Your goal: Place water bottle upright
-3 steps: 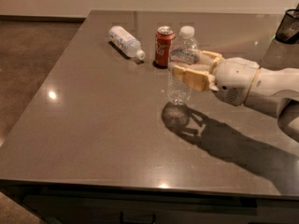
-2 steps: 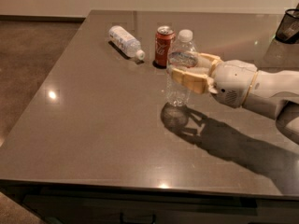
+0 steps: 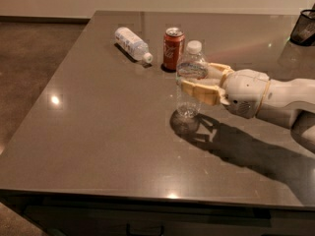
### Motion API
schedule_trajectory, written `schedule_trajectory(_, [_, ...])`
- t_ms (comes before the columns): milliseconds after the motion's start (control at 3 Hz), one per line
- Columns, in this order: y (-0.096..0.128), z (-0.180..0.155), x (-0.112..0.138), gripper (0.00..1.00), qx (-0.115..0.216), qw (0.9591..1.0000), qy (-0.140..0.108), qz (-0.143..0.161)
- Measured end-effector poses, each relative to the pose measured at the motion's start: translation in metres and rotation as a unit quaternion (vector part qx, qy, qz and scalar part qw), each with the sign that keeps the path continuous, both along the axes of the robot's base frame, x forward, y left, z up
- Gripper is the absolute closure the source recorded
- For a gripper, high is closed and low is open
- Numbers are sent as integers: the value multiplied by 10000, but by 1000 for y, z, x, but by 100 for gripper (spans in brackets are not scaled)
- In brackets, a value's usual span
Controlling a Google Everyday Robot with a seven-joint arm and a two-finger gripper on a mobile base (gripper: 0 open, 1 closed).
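The water bottle (image 3: pixel 189 100) is clear ribbed plastic with a white cap. It stands upright near the middle of the dark table (image 3: pixel 98 146), with its base at or just above the surface over its own shadow. My gripper (image 3: pixel 193 78) reaches in from the right. Its tan fingers (image 3: pixel 199 90) are shut around the bottle's upper body, one in front and one behind it. The white arm (image 3: pixel 275 100) runs off the right edge.
A red soda can (image 3: pixel 173 48) stands just behind the held bottle. A shorter bottle with a white label (image 3: pixel 132 43) lies on its side to the can's left. A black mesh holder (image 3: pixel 302 27) stands at the far right corner. The table's front edge is close to the camera.
The gripper has brought the upright bottle down and slightly left, toward the table surface. The can and the lying bottle have not moved.
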State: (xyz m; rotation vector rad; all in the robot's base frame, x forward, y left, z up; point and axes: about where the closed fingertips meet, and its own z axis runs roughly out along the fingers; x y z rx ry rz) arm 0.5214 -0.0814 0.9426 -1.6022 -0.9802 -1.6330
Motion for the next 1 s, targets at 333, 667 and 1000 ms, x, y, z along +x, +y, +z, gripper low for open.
schedule_trajectory(333, [-2, -5, -2, 75, -16, 10000, -50, -45])
schedule_trajectory(667, [-3, -9, -5, 44, -27, 9999, -69, -79])
schedule_trajectory(1000, [-4, -11, -6, 22, -39, 9999, -69, -96])
